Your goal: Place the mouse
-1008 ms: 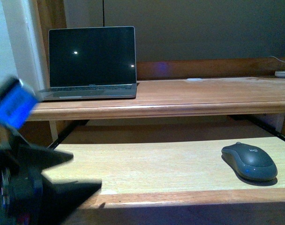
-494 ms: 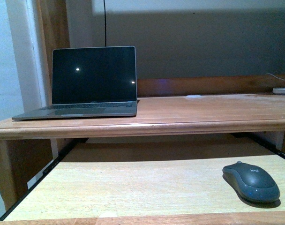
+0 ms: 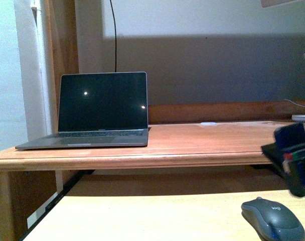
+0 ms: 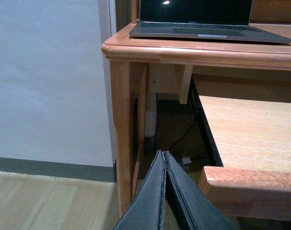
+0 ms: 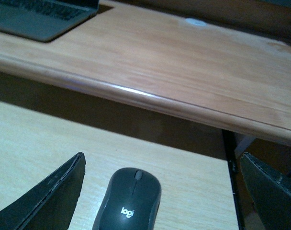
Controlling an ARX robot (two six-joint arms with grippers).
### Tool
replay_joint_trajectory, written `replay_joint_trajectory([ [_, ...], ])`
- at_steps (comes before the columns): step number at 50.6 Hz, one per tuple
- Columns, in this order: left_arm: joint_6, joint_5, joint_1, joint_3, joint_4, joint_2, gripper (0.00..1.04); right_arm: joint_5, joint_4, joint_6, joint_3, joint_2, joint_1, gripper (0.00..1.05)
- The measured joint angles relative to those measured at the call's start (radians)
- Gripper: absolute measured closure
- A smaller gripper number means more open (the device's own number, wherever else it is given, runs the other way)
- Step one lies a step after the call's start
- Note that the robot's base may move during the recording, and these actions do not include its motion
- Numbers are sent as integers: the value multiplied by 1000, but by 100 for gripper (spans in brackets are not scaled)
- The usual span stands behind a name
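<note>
The dark grey mouse (image 3: pixel 273 220) lies on the pale pull-out shelf (image 3: pixel 142 221) at the front right. It also shows in the right wrist view (image 5: pixel 128 201), lying between my wide-open fingers, nearer the one on its left. My right gripper (image 5: pixel 162 184) is open and empty, above and behind the mouse; in the front view it shows as a dark blurred shape (image 3: pixel 295 158) at the right edge. My left gripper (image 4: pixel 163 155) is shut on nothing, low beside the desk's left leg (image 4: pixel 122 134).
An open laptop (image 3: pixel 95 113) with a dark screen stands at the left of the upper desk top (image 3: pixel 207 140). A small white spot (image 3: pixel 208 123) lies at the back of the desk. A black slide rail (image 5: pixel 231 177) borders the shelf's right side.
The front view has risen, so desk and mouse sit lower in the picture. The left arm has left that view. The right gripper has come in at the right edge, above the mouse.
</note>
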Motion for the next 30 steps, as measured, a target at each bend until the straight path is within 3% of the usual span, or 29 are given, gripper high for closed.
replay_joint_trajectory([
  [13,0,0,0,-43,-100,-143,102,131,-43,-75,2,71,114,7],
  [18,0,1,0,-80,-77,-165,102,150,-69,-68,2,104,134,7],
  [30,0,1,0,-83,-197,-290,102,190,-106,0,38,201,140,7],
])
